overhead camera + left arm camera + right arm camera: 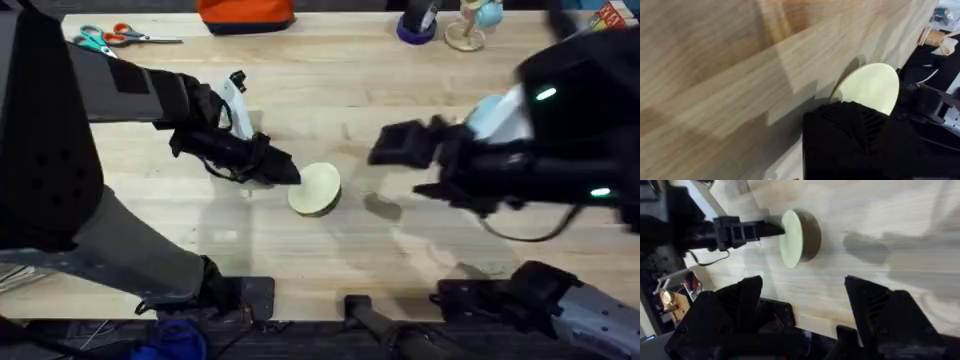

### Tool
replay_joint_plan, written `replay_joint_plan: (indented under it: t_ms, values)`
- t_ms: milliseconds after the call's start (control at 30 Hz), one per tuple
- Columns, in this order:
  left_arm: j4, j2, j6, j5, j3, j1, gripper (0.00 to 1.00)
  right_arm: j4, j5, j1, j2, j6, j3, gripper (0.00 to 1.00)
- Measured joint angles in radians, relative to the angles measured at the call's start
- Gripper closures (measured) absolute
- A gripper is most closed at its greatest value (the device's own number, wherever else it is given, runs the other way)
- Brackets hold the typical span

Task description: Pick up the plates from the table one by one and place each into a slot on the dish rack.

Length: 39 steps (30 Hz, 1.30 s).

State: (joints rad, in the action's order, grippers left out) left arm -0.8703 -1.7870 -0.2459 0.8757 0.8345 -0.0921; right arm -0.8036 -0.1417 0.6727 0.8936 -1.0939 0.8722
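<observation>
The left gripper (285, 172) has its black fingers closed narrow on the rim of the cream-yellow plate (316, 189). The plate stands tilted up on its edge, and its lower rim touches the table (330, 260) near the middle of the tabletop, a little toward the near edge. In the left wrist view the plate (871, 88) rises just past the finger (850, 125), with its shadow on the wood behind it.

The right gripper (802, 305) has its fingers spread wide and holds nothing. It hangs over the table and faces the plate (792, 239) from the right side, a short way apart from it. In this view the left gripper (771, 228) meets the plate at its rim. In the overhead view the right gripper (395, 147) is to the right of the plate.

At the far edge of the table lie scissors (112, 38) toward the left corner and an orange object (245, 14) near the middle. A round wooden stand with a light-blue cup is toward the far right.
</observation>
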Motion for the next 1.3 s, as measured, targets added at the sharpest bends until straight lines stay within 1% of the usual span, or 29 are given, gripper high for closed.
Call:
replay_joint_plan:
  t_ms: [100, 200, 300, 533, 700, 1300]
  values:
    - [0.000, 0.000, 0.000, 0.000, 0.000, 0.000, 0.960, 0.089, 0.000, 0.037, 0.028, -0.038, -0.075, 0.007]
    - [0.000, 0.000, 0.000, 0.000, 0.000, 0.000, 0.960, 0.171, 0.000, 0.058, 0.077, -0.063, -0.119, 0.007]
    - [0.000, 0.000, 0.000, 0.000, 0.000, 0.000, 0.960, 0.245, 0.000, 0.075, 0.137, -0.079, -0.130, 0.007]
    - [0.000, 0.000, 0.000, 0.000, 0.000, 0.000, 0.960, 0.403, 0.000, 0.137, 0.320, -0.096, -0.130, 0.007]
    - [0.000, 0.000, 0.000, 0.000, 0.000, 0.000, 0.959, 0.486, 0.000, 0.149, 0.399, -0.101, -0.131, 0.007]
    - [0.000, 0.000, 0.000, 0.000, 0.000, 0.000, 0.960, 0.624, 0.000, 0.156, 0.546, -0.129, -0.131, 0.009]
